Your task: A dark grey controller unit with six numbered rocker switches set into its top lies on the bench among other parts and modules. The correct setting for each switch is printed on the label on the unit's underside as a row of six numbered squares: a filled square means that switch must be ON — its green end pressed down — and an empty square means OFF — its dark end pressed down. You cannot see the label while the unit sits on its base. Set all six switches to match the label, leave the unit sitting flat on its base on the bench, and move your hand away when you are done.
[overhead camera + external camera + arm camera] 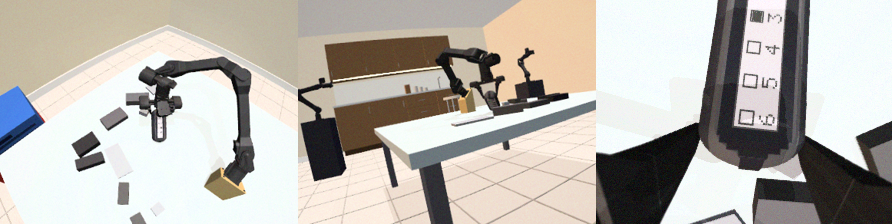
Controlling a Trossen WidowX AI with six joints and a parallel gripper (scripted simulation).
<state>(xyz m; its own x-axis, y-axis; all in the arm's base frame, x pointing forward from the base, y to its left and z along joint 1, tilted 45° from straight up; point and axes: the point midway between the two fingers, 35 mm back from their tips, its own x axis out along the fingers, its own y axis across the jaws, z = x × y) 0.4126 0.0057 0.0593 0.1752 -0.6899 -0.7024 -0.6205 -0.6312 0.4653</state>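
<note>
The dark grey controller unit (154, 132) (491, 97) (710, 100) is tilted, its underside facing up towards the wrist camera. My gripper (493, 106) (749, 134) is shut on its near end, one fingertip against each long side. On the white label (741, 107) (160, 128), square 3 is filled and squares 4, 5 and 6 are empty. Squares 1 and 2 are outside the wrist view. The rocker switches face away and are hidden, so their settings cannot be seen. Whether the unit's lower end touches the bench is unclear.
Grey blocks (114, 118) (137, 98) (783, 207) lie close beside and behind the gripper. Dark blocks (86, 143) (90, 161) and a pale flat plate (119, 161) lie further left. Smaller grey parts (123, 192) lie towards the front. The arm's tan base block (223, 186) stands at right.
</note>
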